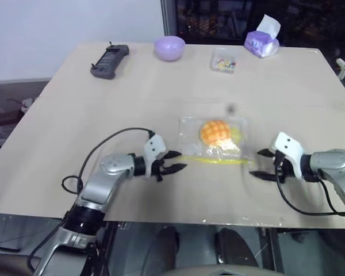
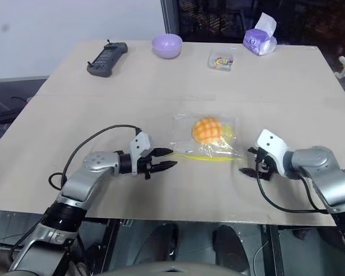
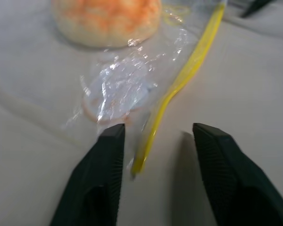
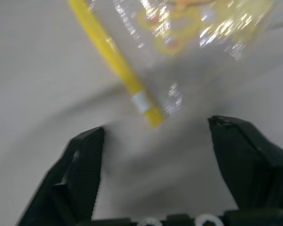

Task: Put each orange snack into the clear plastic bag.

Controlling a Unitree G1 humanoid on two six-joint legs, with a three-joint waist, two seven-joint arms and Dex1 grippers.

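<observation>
Lying flat on the table (image 1: pixel 75 115), the clear plastic bag (image 1: pixel 191 133) sits between the two grippers with the orange snack (image 1: pixel 214 131) inside it. The left gripper (image 1: pixel 173 161) has its two black fingers (image 3: pixel 101 179) spread apart and holds nothing; the near end of the bag's yellow strip (image 3: pixel 179 89) lies just ahead of the gap between them, not touching either pad. The right gripper (image 1: pixel 263 165) is likewise spread wide and empty, the other end of the strip (image 4: pixel 114 66) ending just beyond its fingertips (the bun sits further on, past the crinkled film). Well beyond both sets of fingers, at the far edge, stand a black handset (image 1: pixel 109 61), a lilac bowl (image 1: pixel 169 48), a small clear box (image 1: pixel 223 59) and a purple tissue pack (image 1: pixel 262 40).
</observation>
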